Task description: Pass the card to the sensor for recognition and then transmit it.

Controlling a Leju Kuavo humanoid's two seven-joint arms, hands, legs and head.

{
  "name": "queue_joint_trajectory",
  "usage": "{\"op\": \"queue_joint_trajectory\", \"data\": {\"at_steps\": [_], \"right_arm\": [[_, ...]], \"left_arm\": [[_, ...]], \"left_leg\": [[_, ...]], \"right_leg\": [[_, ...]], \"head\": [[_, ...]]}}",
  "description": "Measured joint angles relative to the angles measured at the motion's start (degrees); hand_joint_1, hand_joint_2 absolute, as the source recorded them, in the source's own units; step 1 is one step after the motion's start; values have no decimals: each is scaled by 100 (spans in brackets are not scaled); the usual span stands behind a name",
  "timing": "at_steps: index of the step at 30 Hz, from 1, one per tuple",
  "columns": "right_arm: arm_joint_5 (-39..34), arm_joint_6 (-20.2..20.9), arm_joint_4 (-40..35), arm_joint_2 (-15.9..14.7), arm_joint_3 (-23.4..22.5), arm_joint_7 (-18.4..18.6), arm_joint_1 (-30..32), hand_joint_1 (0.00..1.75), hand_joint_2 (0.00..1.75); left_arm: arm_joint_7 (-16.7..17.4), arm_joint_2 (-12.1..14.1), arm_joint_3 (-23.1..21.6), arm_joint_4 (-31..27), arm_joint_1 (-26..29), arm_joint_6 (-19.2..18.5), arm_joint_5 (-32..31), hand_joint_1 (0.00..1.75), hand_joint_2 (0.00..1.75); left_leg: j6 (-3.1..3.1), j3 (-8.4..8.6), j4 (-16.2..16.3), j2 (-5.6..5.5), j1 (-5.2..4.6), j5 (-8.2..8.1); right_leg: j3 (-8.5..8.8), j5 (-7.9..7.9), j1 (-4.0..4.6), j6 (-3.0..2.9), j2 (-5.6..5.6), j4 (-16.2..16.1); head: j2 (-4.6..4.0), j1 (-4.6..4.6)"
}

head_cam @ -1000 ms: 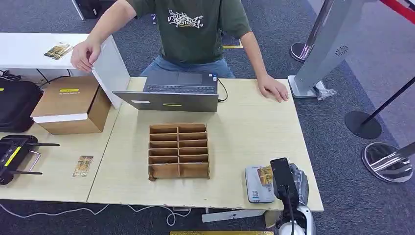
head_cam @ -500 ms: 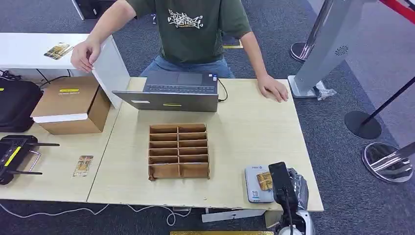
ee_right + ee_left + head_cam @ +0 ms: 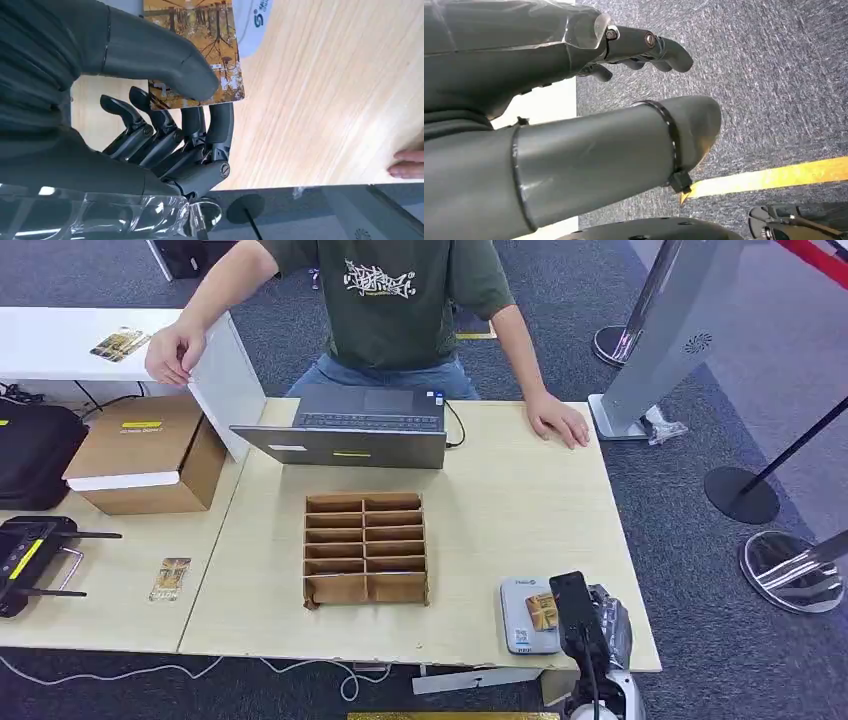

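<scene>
Nearby, right robot hand (image 3: 165, 105) pinching card (image 3: 541, 611) above sensor (image 3: 521, 616), beside divided cardboard tray (image 3: 365, 547); left robot hand (image 3: 624, 105) loosely spread, holding nothing

You see little readable text. Person's green T-shirt (image 3: 400, 290) carries white graffiti-style print across chest, letters not legible. Cardboard box (image 3: 150, 452) bears yellow label with dark print, too small to read. Grey sensor pad (image 3: 522, 615) shows small blue logo and print near front corner; in right wrist view, same pad (image 3: 252, 15) shows blue logo mark followed by letters, cut off and unreadable. Card (image 3: 200, 55) shows picture of trees with small white marks at its edge, illegible.
</scene>
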Motion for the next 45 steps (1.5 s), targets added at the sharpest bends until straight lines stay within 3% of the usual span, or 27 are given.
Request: {"op": "queue_joint_trajectory", "data": {"at_steps": [7,29,38,45], "right_arm": [[28,236,61,0,-46,149,14,175,175],[127,164,264,0,-120,37,-61,175,175],[177,57,33,0,-120,-175,-42,175,175],[387,-92,-592,2,-53,-417,115,175,175]], "left_arm": [[7,0,2,0,2,-7,-37,0,0],[-4,4,35,0,2,-61,-37,0,0],[-18,6,46,0,1,-68,-39,0,0],[-48,4,92,0,2,-74,-44,0,0]], "left_leg": [[0,0,0,0,0,0],[0,0,0,0,0,0],[0,0,0,0,0,0],[0,-1,0,-1,0,0]], "right_leg": [[0,0,0,0,0,0],[1,0,0,0,0,0],[1,0,0,0,0,0],[1,0,0,0,-1,0]], "head": [[0,0],[0,0],[0,0],[0,0]]}}
